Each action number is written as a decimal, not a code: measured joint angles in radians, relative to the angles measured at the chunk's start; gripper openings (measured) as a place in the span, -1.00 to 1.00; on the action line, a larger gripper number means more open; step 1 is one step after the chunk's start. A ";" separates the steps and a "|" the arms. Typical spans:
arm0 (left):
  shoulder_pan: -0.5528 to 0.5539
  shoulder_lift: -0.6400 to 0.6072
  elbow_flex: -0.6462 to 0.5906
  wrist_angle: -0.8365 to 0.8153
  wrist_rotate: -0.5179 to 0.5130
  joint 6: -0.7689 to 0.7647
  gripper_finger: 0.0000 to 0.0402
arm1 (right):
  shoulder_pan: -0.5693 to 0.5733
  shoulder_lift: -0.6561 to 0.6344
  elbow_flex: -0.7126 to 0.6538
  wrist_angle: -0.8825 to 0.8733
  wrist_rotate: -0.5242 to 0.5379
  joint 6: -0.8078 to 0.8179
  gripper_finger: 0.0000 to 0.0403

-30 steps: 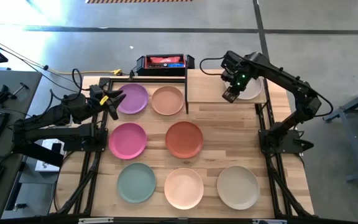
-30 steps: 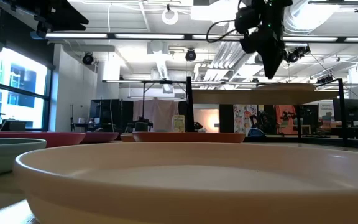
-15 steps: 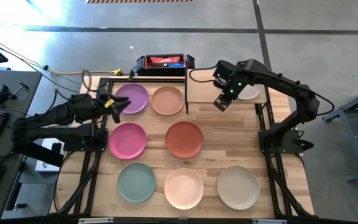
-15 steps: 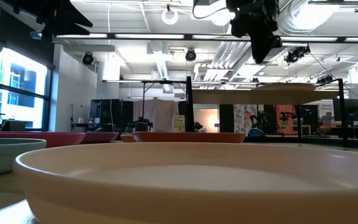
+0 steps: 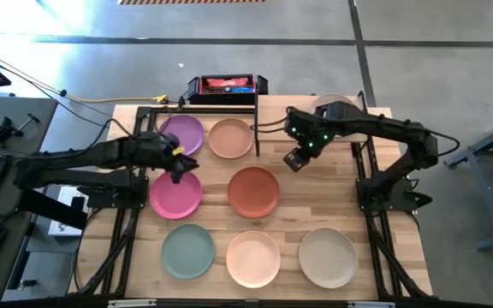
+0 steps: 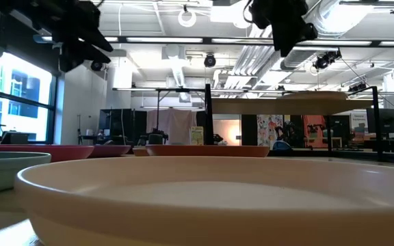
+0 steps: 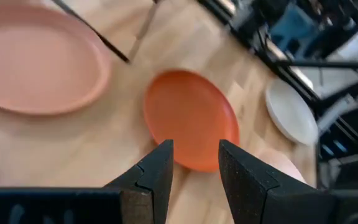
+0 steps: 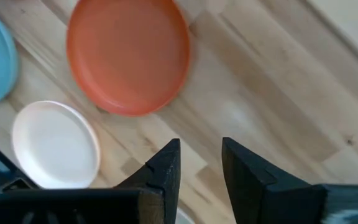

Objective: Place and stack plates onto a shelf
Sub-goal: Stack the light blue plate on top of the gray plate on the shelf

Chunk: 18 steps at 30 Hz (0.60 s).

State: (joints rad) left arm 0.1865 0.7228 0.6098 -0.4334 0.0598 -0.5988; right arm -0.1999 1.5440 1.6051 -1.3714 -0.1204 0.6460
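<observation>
One plate (image 5: 334,104) on the shelf (image 5: 272,128); seven on the worktop (image 5: 315,197). Left gripper (image 5: 181,167) over pink plate (image 5: 175,193), right gripper (image 5: 294,159) near terracotta plate (image 5: 253,190), both jaws spread, empty.

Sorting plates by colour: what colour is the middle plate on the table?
Terracotta red plate; clearest in the high view.

bare wood strip (image 5: 323,175) right of terracotta plate (image 5: 253,191)

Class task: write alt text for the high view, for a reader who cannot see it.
Seven plates lie on a wooden table; the left gripper, open, hovers by the pink plate, and the right gripper, open, near the terracotta plate.
</observation>
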 joint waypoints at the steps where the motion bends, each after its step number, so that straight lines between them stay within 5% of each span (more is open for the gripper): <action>1: -0.002 0.021 0.000 0.010 0.027 -0.006 -0.43 | 0.015 0.000 0.000 0.005 0.000 0.025 -0.52; 8: -0.094 0.120 0.000 0.013 0.145 -0.028 -0.43 | 0.125 0.000 0.000 0.009 0.086 0.154 -0.52; 18: -0.324 0.214 0.000 0.012 0.141 0.156 -0.43 | 0.239 0.000 0.000 0.009 0.180 0.304 -0.52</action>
State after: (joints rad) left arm -0.1378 0.9369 0.6098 -0.4217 0.2012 -0.4429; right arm 0.0393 1.5436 1.6051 -1.3622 0.0592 0.9498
